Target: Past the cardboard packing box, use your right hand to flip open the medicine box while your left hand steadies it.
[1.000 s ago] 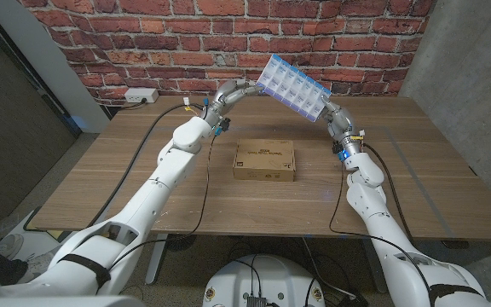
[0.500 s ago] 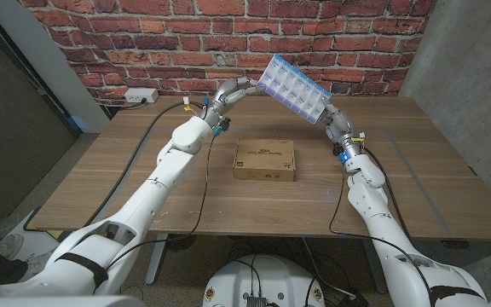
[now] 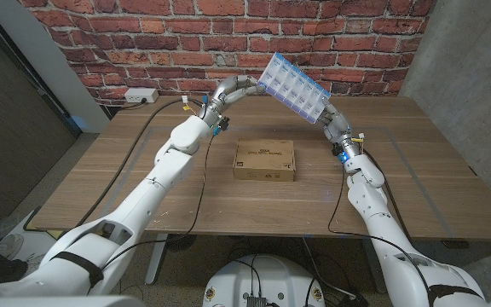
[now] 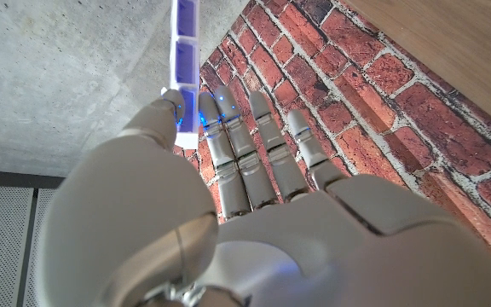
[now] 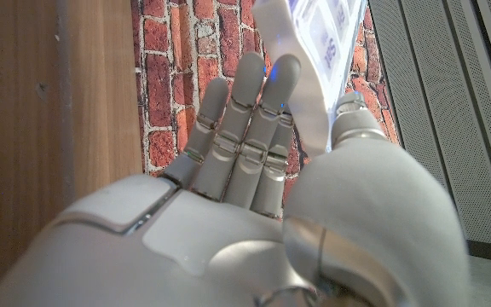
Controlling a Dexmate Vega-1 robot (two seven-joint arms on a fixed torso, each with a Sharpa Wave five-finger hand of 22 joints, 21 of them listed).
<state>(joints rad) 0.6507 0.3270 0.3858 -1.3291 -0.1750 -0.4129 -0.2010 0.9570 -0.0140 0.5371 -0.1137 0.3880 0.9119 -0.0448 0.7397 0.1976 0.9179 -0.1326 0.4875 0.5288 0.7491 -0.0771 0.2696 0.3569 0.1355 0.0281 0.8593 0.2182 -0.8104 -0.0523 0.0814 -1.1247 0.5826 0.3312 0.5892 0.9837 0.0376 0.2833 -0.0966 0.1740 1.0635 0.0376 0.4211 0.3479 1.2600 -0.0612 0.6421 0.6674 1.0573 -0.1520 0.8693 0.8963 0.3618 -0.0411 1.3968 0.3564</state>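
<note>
Broad wooden counter (image 3: 126,170), brick wall (image 3: 143,43) along its far edge, white power strip (image 3: 140,95) at far left. Cardboard packing box (image 3: 264,159) lying flat near the middle of the counter, between the two arms. Beyond it, medicine box (image 3: 295,88) held up in the air before the bricks, tilted, its left end higher than its right, rows of clear blue-tinted compartments facing the camera. Left hand (image 3: 233,88) raised at the upper left end of the medicine box, fingers (image 4: 228,136) stretched out close together, thumb tip pressed against the box's thin edge in the left wrist view, pinching it. Right hand (image 3: 328,117) under the lower right end, fingers (image 5: 245,119) long and together behind the box, thumb on its front face, clasping it between them. Cables trailing along both forearms.
</note>
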